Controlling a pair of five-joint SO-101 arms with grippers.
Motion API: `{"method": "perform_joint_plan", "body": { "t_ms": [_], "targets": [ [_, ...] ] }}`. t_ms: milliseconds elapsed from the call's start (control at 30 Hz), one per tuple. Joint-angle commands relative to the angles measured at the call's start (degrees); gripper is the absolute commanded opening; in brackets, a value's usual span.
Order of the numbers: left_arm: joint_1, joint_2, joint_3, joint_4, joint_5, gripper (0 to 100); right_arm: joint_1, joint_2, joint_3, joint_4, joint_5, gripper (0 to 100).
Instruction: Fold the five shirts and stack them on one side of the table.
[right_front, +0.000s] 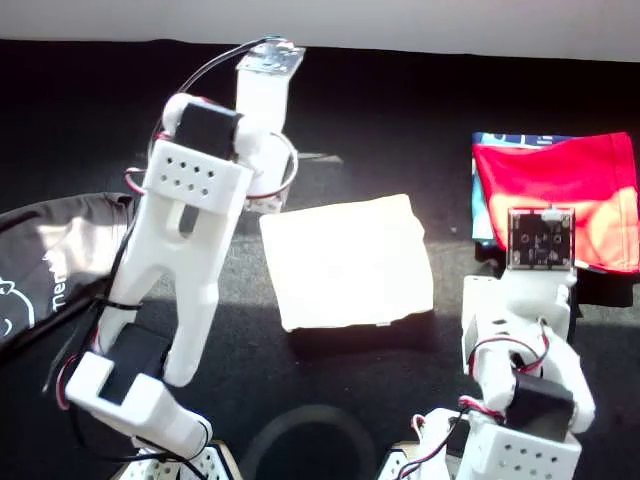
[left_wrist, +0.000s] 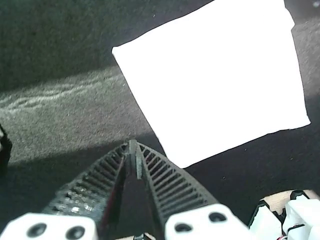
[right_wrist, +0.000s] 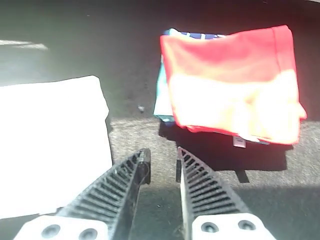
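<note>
Left jaws: together, empty.
Right jaws: slightly apart, empty.
Folded white cloth shirt (left_wrist: 215, 85): just ahead of left jaws, unstacked.
Folded red cloth shirt (right_wrist: 230, 85): tops stack (right_wrist: 161, 102) beyond right jaws.
Loose black printed shirt (right_front: 50, 260): far aside, seemingly unfolded.

A folded white cloth shirt (right_front: 348, 260) lies central on the table (right_front: 420, 90); a folded red cloth shirt (right_front: 560, 195) tops a stack (right_wrist: 161, 105) at its right edge
</note>
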Motion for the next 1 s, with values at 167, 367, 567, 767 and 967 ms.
{"method": "perform_joint_plan", "body": {
  "t_ms": [167,367,567,767,967],
  "targets": [
    [-13.2,-16.6,26.4,-5.8,-8.1,1,-14.2,31.3,-16.0,0.4,-7.9,9.9],
    [-21.5,-23.5,42.2,-13.6,-12.4,1,-16.1,50.2,-22.7,-2.8,-11.2,21.1],
    [-23.5,-28.6,51.7,-19.4,-15.8,1,-16.3,66.8,-30.5,-2.5,-11.3,23.1],
    [-23.5,-30.4,55.8,-23.8,-15.9,1,-17.1,73.8,-36.4,-2.4,-13.5,24.2],
    [-23.5,-30.3,56.3,-25.1,-17.3,1,-21.2,74.3,-37.1,-2.9,-14.9,26.9]
  ]
}}
